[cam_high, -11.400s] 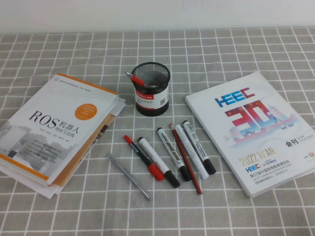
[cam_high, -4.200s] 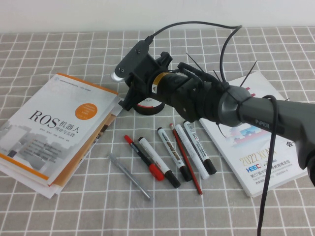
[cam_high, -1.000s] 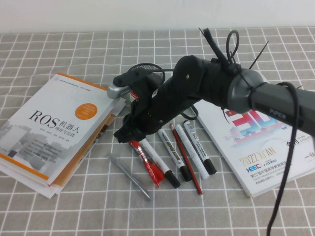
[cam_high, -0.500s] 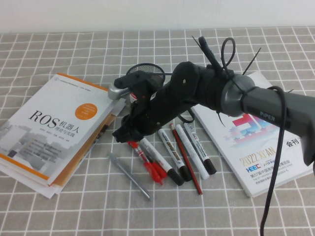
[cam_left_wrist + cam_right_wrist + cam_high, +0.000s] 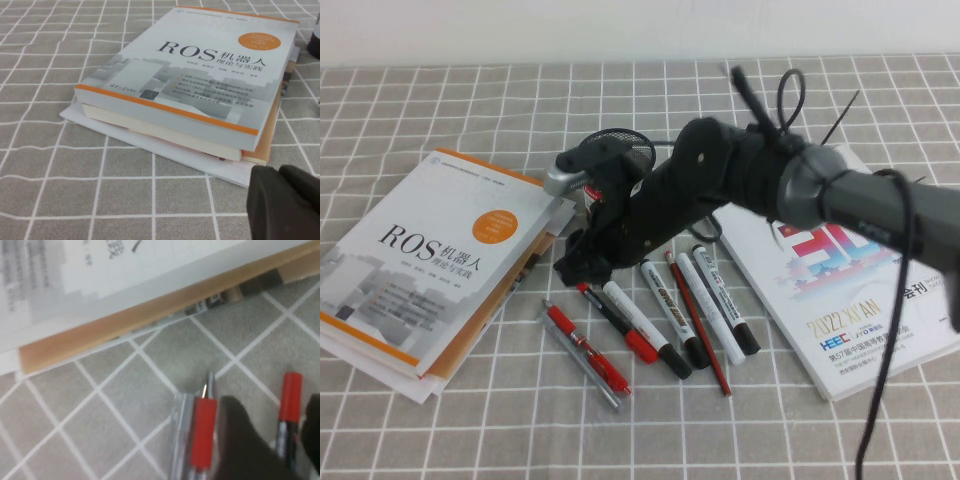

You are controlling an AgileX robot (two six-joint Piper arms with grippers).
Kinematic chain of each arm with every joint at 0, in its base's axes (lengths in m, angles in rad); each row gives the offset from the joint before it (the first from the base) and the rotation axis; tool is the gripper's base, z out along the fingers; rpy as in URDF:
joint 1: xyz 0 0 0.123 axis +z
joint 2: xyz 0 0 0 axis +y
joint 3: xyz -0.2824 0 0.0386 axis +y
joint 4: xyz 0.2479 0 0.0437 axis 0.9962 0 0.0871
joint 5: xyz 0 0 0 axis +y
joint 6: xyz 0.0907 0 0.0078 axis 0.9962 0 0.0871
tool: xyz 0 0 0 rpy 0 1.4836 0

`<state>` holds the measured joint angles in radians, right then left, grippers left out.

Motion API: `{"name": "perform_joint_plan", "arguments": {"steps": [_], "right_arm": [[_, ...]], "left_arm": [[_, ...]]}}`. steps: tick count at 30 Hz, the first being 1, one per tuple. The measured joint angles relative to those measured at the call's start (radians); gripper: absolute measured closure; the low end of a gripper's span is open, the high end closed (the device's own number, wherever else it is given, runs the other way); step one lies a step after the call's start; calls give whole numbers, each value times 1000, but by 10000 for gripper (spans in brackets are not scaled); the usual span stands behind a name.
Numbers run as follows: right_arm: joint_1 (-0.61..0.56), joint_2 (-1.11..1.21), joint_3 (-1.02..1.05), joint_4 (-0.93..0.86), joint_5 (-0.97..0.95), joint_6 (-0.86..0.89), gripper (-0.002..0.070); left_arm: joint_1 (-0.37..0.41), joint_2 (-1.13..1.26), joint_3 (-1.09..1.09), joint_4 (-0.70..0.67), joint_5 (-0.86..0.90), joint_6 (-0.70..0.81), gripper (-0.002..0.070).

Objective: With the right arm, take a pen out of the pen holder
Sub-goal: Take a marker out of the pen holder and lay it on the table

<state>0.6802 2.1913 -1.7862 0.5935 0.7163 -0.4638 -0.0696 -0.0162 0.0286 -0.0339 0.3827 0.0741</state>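
The black mesh pen holder (image 5: 625,148) stands at the back, mostly hidden behind my right arm. My right gripper (image 5: 575,268) hangs low over the near left end of the row of pens, open and holding nothing. A red pen (image 5: 586,350) lies free on the cloth, resting along a grey pen (image 5: 608,394). In the right wrist view that red pen (image 5: 202,432) lies outside the dark fingers (image 5: 242,445), and another red-capped pen (image 5: 290,397) lies on the cloth between them. My left gripper (image 5: 285,202) stays low beside the ROS book (image 5: 200,75), its fingers together.
Several markers and a red pencil (image 5: 700,320) lie in a row in front of the holder. The stacked ROS book (image 5: 440,250) lies to the left, the white HEEC catalogue (image 5: 860,290) to the right. Checked grey cloth covers the table.
My right gripper has opened and the red pen has dropped from it, now lying on the cloth along the grey pen. The gripper has lifted slightly back toward the holder.
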Motion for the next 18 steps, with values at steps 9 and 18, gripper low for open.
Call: {"name": "perform_joint_plan", "arguments": {"steps": [9,18], "right_arm": [[-8,-329,225,-57,-9,0,672],[-92,-739,543,-172,-4,141,687]], "left_arm": [[0,0,0,0,0,0,678],[0,0,0,0,0,0,678]]}}
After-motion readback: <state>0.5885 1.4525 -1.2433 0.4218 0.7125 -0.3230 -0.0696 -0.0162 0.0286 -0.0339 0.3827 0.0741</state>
